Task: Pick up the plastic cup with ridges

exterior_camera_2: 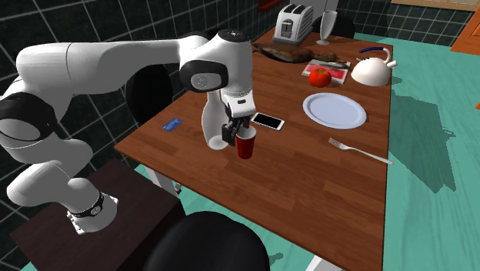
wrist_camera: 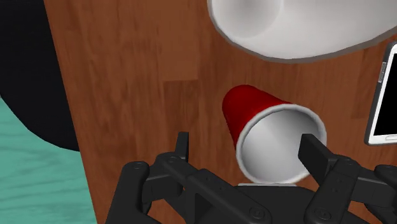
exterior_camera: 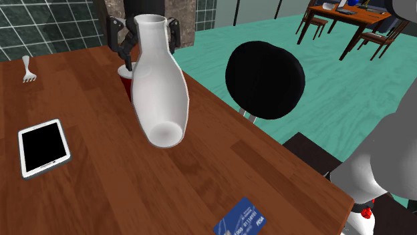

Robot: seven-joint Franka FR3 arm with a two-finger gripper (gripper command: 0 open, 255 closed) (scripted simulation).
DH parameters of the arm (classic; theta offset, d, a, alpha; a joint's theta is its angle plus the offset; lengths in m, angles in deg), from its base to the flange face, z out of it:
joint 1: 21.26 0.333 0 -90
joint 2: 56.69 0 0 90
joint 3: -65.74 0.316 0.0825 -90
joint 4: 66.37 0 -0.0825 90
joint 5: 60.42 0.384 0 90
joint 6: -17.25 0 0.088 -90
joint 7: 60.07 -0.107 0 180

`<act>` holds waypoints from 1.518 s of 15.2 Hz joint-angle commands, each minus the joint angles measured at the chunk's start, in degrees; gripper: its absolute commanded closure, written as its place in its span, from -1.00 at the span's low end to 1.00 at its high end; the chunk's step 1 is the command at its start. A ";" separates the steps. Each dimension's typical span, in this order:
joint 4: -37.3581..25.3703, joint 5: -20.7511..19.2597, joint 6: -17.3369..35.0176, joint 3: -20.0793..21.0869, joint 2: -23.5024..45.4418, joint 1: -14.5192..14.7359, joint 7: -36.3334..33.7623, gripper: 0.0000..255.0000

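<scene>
The gripper [wrist_camera: 247,146] hangs wide open over the red cup [wrist_camera: 251,108], its 2 fingers either side, seemingly not touching it. A white vase [exterior_camera: 158,87] stands just left of the cup in the second exterior view.

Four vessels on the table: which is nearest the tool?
The red cup with a white inside, upright right at the open tool, beside the tall white vase. The clear goblet and white kettle stand at the table's far end.
</scene>
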 commanded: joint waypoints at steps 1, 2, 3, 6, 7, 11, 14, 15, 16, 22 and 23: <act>0.88 -0.16 1.27 -0.02 0.43 0.10 -0.19 -1.00; 1.79 -0.10 2.08 -0.04 0.32 0.03 -0.12 -1.00; 2.68 -0.05 2.88 -0.06 0.23 -0.05 -0.06 -1.00; 4.89 0.05 4.93 -0.12 0.05 -0.21 0.10 -1.00; 4.88 0.04 4.92 -0.12 0.06 -0.20 0.09 -1.00; 4.98 0.06 4.99 -0.10 0.02 -0.19 0.06 1.00; 5.00 0.07 5.00 -0.10 0.01 -0.19 0.06 1.00; 4.99 0.06 5.00 -0.10 0.02 -0.19 0.05 1.00; 5.01 0.07 5.00 -0.10 0.00 -0.19 0.06 1.00; 0.48 -0.18 0.93 -0.01 0.48 0.14 -0.23 1.00; -0.46 -0.26 0.10 0.01 0.62 0.23 -0.30 1.00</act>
